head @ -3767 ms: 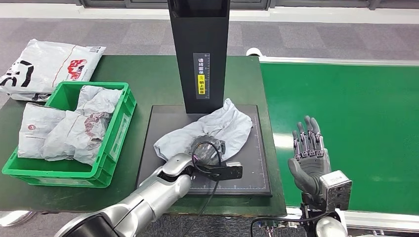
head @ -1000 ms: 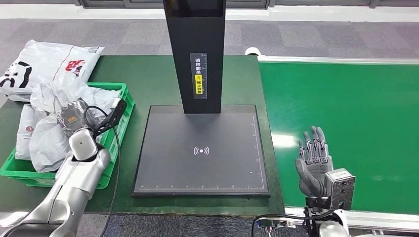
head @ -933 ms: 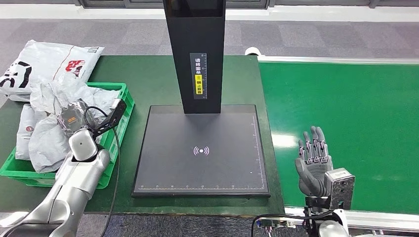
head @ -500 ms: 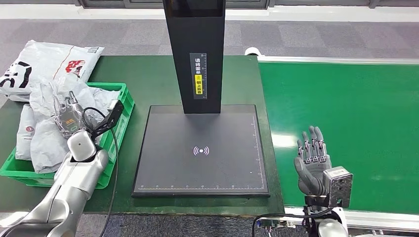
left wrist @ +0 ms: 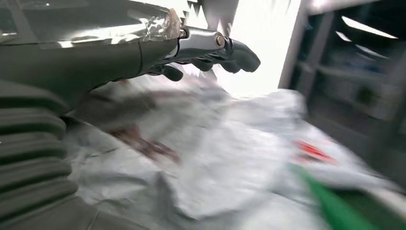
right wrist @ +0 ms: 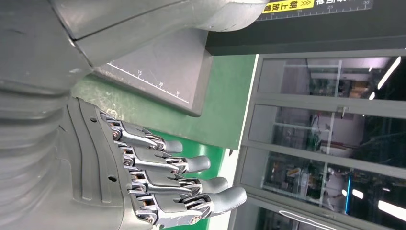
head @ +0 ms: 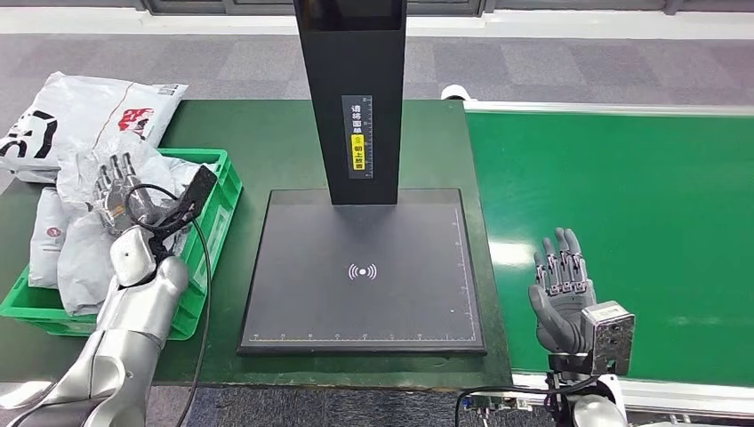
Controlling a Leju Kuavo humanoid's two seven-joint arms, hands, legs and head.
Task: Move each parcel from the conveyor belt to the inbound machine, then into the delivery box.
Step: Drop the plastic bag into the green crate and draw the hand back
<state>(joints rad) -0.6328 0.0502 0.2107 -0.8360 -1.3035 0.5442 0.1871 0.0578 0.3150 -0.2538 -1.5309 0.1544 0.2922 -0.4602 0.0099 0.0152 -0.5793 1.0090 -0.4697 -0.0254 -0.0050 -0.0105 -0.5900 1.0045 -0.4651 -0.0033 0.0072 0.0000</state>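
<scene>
My left hand [head: 114,189] hovers over the green delivery box [head: 216,206] at the table's left, fingers stretched out and holding nothing. Crumpled grey parcels [head: 82,253] lie in the box under it; in the left wrist view the same parcels [left wrist: 215,158] lie below the spread fingers [left wrist: 210,48]. The inbound machine's black platform [head: 364,294] is bare, with its black column [head: 356,89] behind. My right hand [head: 558,286] is raised and open at the near edge of the green conveyor belt [head: 622,205]; the right wrist view shows its fingers [right wrist: 167,182] straight and close together.
A large white parcel with red and black print [head: 80,111] lies on the green table behind the box. The platform's corner [right wrist: 158,67] is close beside my right hand. A cable loops from my left wrist over the box rim.
The grey parcel went from the platform into the box in my left hand. In the last half second the fingers opened and lifted off it. The right hand stayed put.
</scene>
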